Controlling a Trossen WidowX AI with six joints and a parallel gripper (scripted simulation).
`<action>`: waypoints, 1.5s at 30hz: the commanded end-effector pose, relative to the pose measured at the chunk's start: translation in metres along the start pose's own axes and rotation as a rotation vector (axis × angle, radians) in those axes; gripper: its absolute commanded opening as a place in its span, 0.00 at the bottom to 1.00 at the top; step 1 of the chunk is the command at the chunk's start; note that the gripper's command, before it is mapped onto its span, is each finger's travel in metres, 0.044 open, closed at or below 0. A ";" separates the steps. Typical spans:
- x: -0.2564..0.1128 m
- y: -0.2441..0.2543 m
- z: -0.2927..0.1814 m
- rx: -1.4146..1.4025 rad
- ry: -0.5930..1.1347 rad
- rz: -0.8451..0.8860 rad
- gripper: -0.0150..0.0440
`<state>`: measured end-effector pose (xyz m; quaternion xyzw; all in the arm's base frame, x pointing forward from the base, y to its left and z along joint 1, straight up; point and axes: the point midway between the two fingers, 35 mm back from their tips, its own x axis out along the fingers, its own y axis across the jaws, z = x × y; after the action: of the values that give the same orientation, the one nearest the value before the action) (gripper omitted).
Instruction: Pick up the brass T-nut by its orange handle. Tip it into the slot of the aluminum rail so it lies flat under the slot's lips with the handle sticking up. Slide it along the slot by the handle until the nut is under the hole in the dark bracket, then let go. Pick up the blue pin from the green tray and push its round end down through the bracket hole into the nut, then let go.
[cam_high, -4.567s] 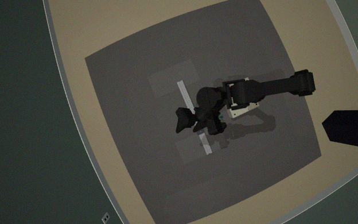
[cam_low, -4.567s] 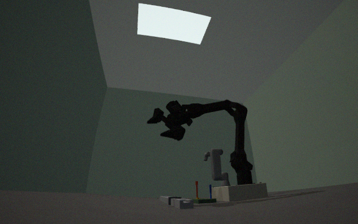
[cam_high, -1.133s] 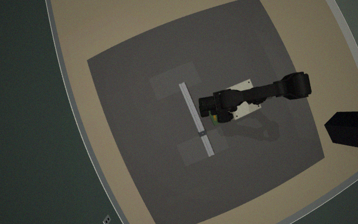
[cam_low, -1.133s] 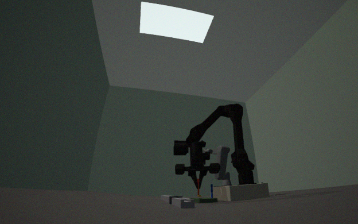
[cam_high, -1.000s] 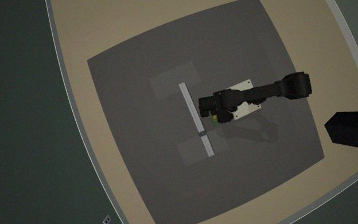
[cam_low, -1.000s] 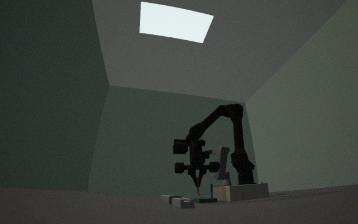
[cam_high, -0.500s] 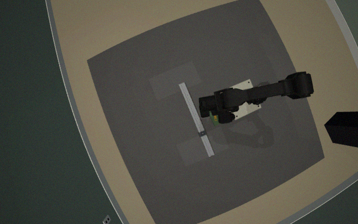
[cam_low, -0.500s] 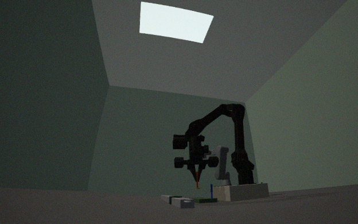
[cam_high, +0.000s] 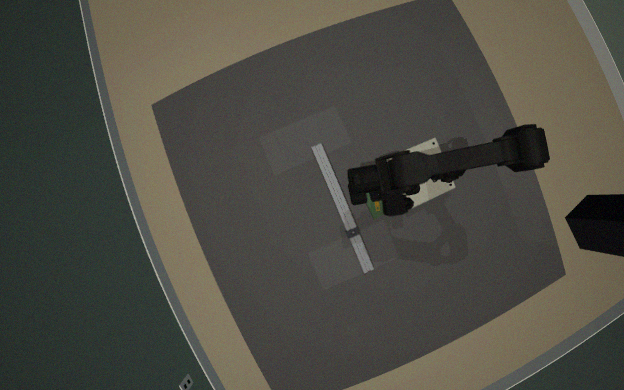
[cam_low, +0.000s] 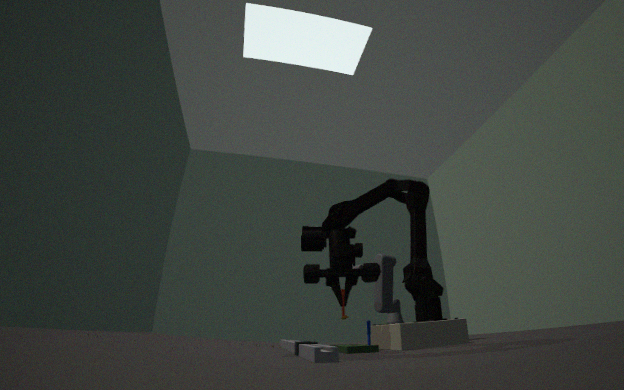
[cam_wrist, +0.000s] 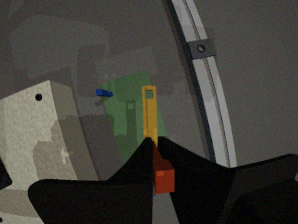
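Orange handle (cam_low: 343, 296) (cam_wrist: 164, 179) clamped in the pincer (cam_low: 343, 304) (cam_wrist: 153, 143)! Brass T-nut (cam_high: 377, 206) (cam_low: 344, 317) (cam_wrist: 150, 112) hangs below it, up above the green tray (cam_high: 373, 207) (cam_low: 357, 348) (cam_wrist: 116, 112)!

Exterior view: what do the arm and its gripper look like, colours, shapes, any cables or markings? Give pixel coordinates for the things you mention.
The dark, near-black jointed arm (cam_high: 465, 159) (cam_low: 418, 235) has slim links and bulky joints. Its black gripper (cam_low: 343, 304) (cam_wrist: 153, 143) has tapering, wedge-like fingers. I can make out no cables or markings.
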<state>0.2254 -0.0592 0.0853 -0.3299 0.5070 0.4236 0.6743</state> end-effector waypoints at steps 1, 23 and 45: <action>-0.008 -0.001 0.002 0.003 0.003 -0.011 0.00; -0.030 -0.004 0.008 -0.008 0.003 -0.008 0.00; -0.035 -0.040 0.005 -0.079 0.007 0.007 0.00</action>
<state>0.2549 -0.0771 0.1204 -0.3504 0.4951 0.4409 0.6616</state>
